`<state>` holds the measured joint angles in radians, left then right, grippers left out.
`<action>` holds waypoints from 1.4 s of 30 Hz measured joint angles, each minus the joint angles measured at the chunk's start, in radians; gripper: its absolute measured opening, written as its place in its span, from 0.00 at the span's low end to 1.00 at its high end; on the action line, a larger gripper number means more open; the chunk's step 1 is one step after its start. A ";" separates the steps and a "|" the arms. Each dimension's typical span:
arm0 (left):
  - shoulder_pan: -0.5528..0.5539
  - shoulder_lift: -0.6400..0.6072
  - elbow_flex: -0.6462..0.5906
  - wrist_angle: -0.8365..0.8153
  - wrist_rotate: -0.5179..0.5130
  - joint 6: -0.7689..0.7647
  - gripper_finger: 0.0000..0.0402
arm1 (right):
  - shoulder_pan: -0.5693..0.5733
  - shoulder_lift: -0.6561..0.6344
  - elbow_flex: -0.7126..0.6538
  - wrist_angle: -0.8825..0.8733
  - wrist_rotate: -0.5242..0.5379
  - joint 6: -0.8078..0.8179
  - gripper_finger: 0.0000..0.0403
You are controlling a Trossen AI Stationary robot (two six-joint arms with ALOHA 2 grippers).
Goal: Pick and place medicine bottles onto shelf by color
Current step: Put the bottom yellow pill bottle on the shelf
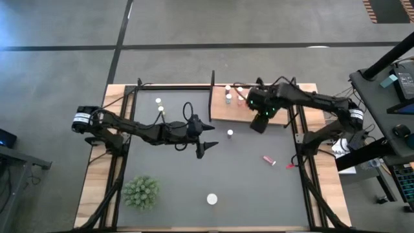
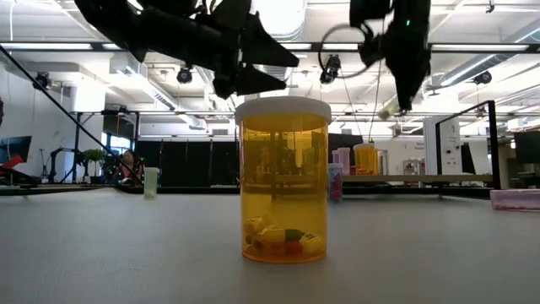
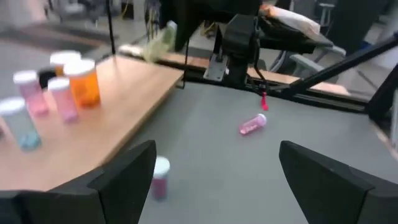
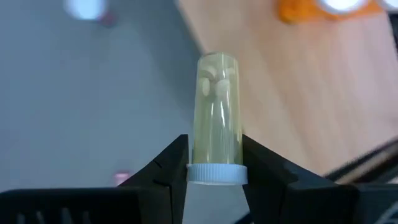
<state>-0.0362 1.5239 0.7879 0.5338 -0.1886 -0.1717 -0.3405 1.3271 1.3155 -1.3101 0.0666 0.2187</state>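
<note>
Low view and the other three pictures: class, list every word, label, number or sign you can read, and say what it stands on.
None can be read.
Orange bottle: no label shows on it.
Yellow-green bottle in the right gripper: no print shows.
Bottles on the shelf: too blurred to read.

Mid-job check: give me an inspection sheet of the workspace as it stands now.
Surface: dark grey mat on wooden table.
Job's things: several bottles standing on the shelf; pink bottle lying on mat; orange bottle upright near the low camera.
Clutter: spiky green plant.
Grippers: right gripper shut on yellow-green bottle over the shelf; left gripper open over mat.
Cables: black cable looped at left arm.
Surroundings: lab room, desks.
</note>
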 joint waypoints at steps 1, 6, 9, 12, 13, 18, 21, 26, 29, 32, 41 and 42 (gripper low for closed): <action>-0.003 0.012 0.000 0.029 -0.001 0.040 0.81 | 0.036 -0.009 0.000 0.011 0.000 0.012 0.29; -0.028 0.066 0.000 0.219 0.000 0.315 0.81 | 0.185 -0.043 0.000 0.116 -0.019 0.034 0.29; -0.041 0.087 0.000 0.336 0.001 0.471 0.81 | 0.251 -0.049 0.000 0.223 -0.026 0.049 0.29; -0.050 0.095 0.001 0.401 0.001 0.571 0.81 | 0.294 -0.049 0.000 0.316 -0.042 0.046 0.29; -0.052 0.095 0.006 0.401 0.000 0.590 0.81 | 0.305 -0.049 0.000 0.347 -0.053 0.046 0.29; -0.067 0.095 0.031 0.401 0.001 0.603 0.81 | 0.335 -0.049 0.000 0.480 -0.076 0.043 0.29; -0.084 0.095 0.031 0.400 0.001 0.631 0.81 | 0.341 -0.049 0.000 0.507 -0.076 0.043 0.29; -0.104 0.095 0.030 0.399 -0.001 0.658 0.79 | 0.341 -0.049 0.000 0.534 -0.078 0.042 0.29; -0.103 0.094 0.032 0.401 -0.010 0.660 0.74 | 0.341 -0.049 0.000 0.552 -0.135 0.037 0.29; -0.102 0.090 0.032 0.400 -0.032 0.682 0.69 | 0.343 -0.049 0.000 0.571 -0.174 0.033 0.29; -0.103 0.089 0.035 0.400 -0.055 0.712 0.56 | 0.343 -0.049 0.000 0.569 -0.186 0.032 0.29; -0.103 0.089 0.034 0.400 -0.055 0.712 0.55 | 0.343 -0.049 0.000 0.573 -0.198 0.032 0.29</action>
<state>-0.1390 1.6131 0.8223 0.9340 -0.2436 0.5404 0.0029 1.2781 1.3155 -0.7368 -0.1315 0.2507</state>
